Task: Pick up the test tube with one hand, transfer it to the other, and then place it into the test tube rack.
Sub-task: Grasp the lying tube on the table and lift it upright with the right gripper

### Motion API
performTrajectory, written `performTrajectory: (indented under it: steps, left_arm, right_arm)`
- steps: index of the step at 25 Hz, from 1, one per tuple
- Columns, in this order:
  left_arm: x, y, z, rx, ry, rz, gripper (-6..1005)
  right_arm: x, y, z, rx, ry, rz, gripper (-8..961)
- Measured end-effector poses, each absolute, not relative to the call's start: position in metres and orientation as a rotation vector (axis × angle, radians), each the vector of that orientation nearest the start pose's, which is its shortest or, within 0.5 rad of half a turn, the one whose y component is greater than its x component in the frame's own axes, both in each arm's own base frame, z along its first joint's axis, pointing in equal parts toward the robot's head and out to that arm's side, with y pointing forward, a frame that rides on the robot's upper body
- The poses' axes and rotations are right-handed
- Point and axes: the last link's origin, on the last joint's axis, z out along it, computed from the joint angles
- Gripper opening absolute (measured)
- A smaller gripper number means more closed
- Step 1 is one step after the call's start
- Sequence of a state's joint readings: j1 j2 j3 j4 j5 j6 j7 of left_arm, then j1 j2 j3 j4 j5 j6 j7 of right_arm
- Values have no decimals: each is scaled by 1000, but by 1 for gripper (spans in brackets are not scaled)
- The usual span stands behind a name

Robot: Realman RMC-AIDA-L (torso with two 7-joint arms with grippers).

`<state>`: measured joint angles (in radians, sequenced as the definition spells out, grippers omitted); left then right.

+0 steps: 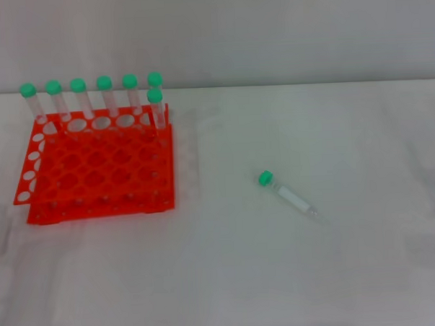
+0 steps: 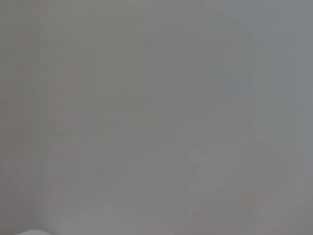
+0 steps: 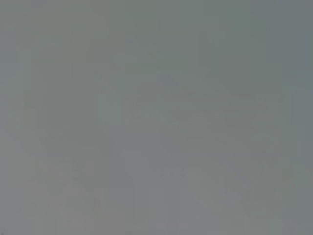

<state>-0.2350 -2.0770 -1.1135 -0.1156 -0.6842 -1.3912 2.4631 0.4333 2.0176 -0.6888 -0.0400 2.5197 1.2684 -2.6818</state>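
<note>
Tube (image 1: 288, 196) lies flat right of rack (image 1: 95, 168); neither tool visible, both open.

A white table (image 1: 294, 275) meets a plain pale grey wall (image 1: 269, 31) behind it.

White tabletop (image 1: 294, 275) across most of the head view, pale wall (image 1: 269, 31) behind its far edge. Seven green-capped tubes (image 1: 92, 96) standing upright at far left: six in a row, seventh (image 1: 156, 108) just in front of the rightmost.
</note>
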Motion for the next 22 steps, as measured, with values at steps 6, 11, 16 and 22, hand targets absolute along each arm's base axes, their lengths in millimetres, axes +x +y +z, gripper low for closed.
performTrajectory:
  steps: [6, 11, 16, 22]
  left_arm:
    - [-377, 258, 26, -1242, -878, -1093, 706]
    - [-375, 260, 26, -1244, -878, -1099, 706]
    - [-375, 260, 25, -1242, -891, -1112, 706]
    - [-373, 260, 23, -1264, -894, -1116, 705]
  right_arm:
    - [362, 333, 58, -1408, 688, 915, 827]
    - [354, 338, 57, -1475, 702, 963, 827]
    - [342, 346, 54, -1596, 738, 1023, 827]
    - [315, 373, 64, -1873, 813, 994, 826]
